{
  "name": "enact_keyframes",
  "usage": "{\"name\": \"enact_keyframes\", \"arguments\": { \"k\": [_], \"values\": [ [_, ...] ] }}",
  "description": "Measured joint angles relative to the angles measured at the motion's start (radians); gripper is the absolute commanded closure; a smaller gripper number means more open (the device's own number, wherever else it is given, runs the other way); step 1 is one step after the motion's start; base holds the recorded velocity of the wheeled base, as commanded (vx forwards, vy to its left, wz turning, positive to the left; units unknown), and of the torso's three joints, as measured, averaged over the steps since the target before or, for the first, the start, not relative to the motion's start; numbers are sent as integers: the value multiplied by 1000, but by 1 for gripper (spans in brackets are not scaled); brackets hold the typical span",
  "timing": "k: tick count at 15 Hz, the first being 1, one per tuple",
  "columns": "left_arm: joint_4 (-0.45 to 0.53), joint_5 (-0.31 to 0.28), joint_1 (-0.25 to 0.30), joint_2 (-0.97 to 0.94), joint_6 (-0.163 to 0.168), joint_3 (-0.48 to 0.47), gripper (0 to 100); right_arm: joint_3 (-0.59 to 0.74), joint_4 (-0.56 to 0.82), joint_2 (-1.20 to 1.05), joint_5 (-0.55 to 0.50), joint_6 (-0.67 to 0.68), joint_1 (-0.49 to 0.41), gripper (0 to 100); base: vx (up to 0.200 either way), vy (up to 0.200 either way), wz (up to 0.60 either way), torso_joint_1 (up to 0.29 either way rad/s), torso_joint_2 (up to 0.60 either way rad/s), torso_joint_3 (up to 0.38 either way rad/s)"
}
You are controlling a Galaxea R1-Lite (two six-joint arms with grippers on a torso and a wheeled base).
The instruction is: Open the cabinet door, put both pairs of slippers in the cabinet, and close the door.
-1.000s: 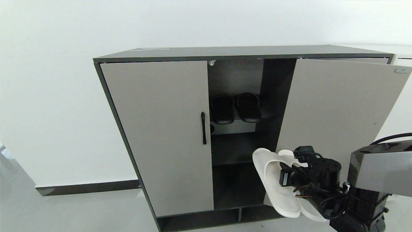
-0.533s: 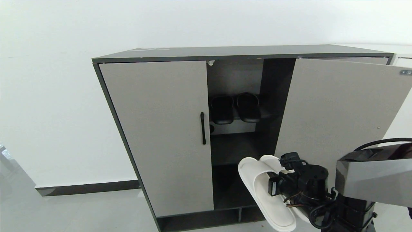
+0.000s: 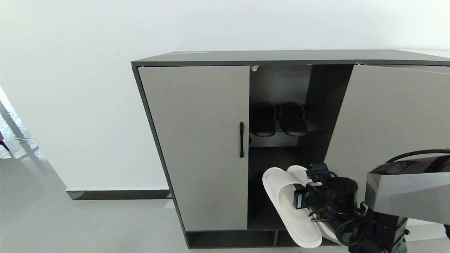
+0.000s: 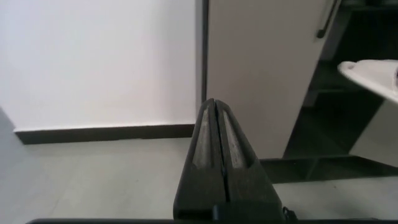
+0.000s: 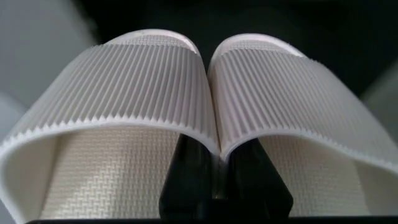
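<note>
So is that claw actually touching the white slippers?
Touching. In the right wrist view the right gripper pinches the inner strap edges of both white slippers together.

Background-wise it's a plain white painted wall (image 3: 70, 88) across the back and left side. Along its foot runs a dark grey baseboard strip (image 3: 119, 194), right where the wall meets a glossy light grey floor (image 3: 88, 225). The floor's shiny enough to throw a soft reflection of the strip. At the far left edge there's a bright patch with dark bars (image 3: 10, 137) across it, can't tell what that is.
</note>
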Motion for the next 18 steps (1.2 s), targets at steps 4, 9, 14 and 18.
{"name": "enact_keyframes", "arguments": {
  "k": [4, 9, 14, 18],
  "values": [
    [0, 0, 0, 0, 2, 0, 100, -66, 0, 34, -99, -40, -36, 100, 200, 0, 0, 0, 0, 2],
    [1, 0, -1, 0, 1, 0, 100, -108, 0, 66, -104, -40, -41, 100, 160, 0, 0, -2, 6, 6],
    [0, 0, 0, 0, 1, 0, 100, -209, 1, 143, -104, -41, -43, 100, 0, 0, 0, 0, 0, 0],
    [0, 0, 0, 0, 2, 0, 100, -274, 0, 211, -100, -43, -19, 100, 0, 0, 0, 2, -1, -56]
  ]
}}
